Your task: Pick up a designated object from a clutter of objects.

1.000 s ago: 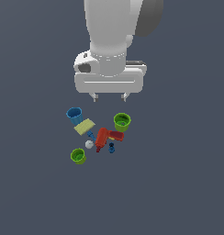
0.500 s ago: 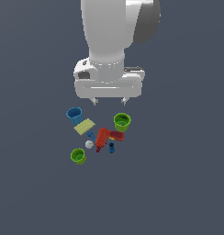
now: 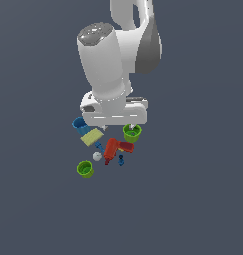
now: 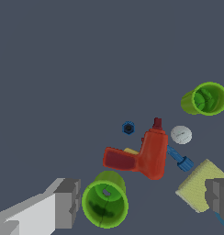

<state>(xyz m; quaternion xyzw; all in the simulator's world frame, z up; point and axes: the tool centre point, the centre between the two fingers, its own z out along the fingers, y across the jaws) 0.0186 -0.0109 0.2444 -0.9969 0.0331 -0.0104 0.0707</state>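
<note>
The tool [image 3: 112, 150] lay in the middle of the clutter, the ball [image 3: 96, 156] just beside it toward the exterior view's left. The block [image 3: 91, 137] touched a cup [image 3: 80, 125] there; one cup [image 3: 133, 132] lay by the tool's arm, another [image 3: 84, 169] well apart from it.

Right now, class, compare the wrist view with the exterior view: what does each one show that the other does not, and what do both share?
Only the wrist view shows up close the two grey fingertips of the claw set wide apart, with nothing between them. Only the exterior view shows the blue cup clearly and the white arm above the pile. Both show the red tool, the white ball, the yellow block and two green cups.
</note>
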